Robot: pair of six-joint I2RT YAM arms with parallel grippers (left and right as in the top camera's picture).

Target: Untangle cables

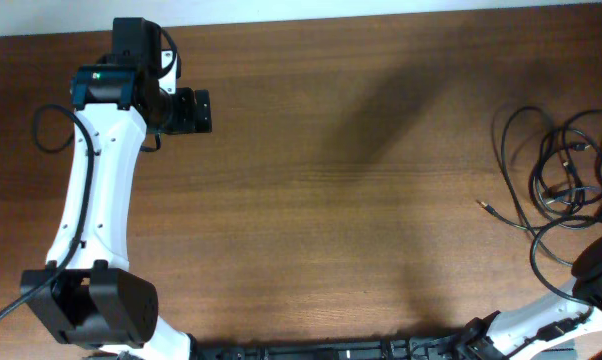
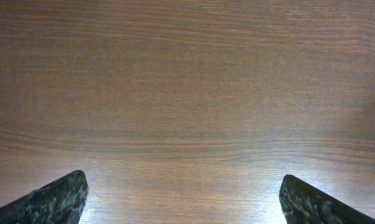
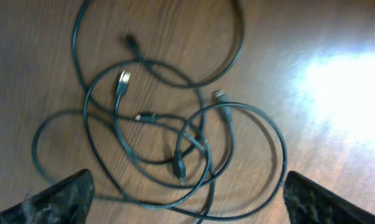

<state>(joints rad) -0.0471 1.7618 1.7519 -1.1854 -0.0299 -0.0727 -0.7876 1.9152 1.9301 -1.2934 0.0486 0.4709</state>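
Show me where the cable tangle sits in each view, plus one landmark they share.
Overhead: cable tangle at the far right edge, mid-height.
Left wrist: not in it.
Right wrist: loops spread across the centre and left.
Shared landmark: the brown wooden table, seen in all three.

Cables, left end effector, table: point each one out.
cables (image 3: 123, 79), right wrist view, on a light plug end in the tangle.
left end effector (image 1: 206, 111), overhead view, midway between its open fingertips.
table (image 1: 311, 200), overhead view, on bare wood mid-table.
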